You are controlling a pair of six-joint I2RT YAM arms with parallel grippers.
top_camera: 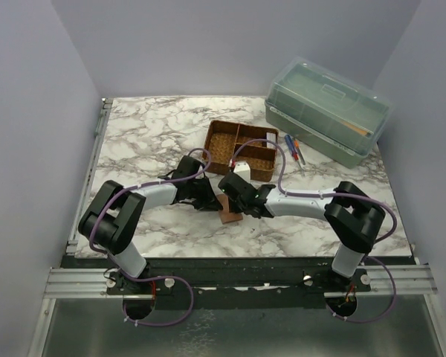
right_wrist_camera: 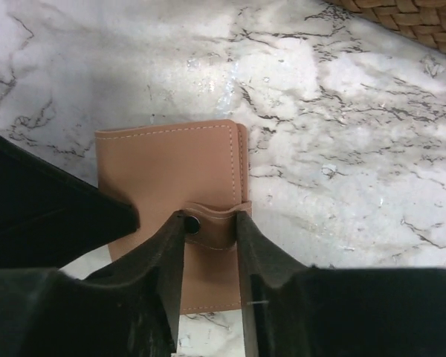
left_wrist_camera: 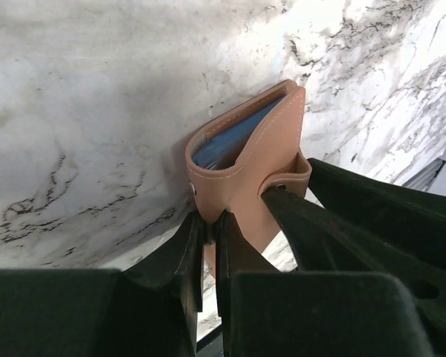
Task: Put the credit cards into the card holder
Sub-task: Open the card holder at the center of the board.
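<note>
Left gripper [left_wrist_camera: 209, 232] and right gripper [right_wrist_camera: 211, 229] pinch one card holder [right_wrist_camera: 171, 160].

L arm [top_camera: 152, 195] & R arm [top_camera: 301, 204]: white links, blk joints, purple cables [top_camera: 281, 171] looped alongside. Left gripper [left_wrist_camera: 210, 227] & right gripper [right_wrist_camera: 210, 223]: matte blk wedge fingers.

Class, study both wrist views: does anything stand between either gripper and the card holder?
Nothing visible does. The left gripper pinches one flap of the card holder, and the right gripper closes on either side of its snap tab. Both are in contact with it, with no other object in between.
</note>
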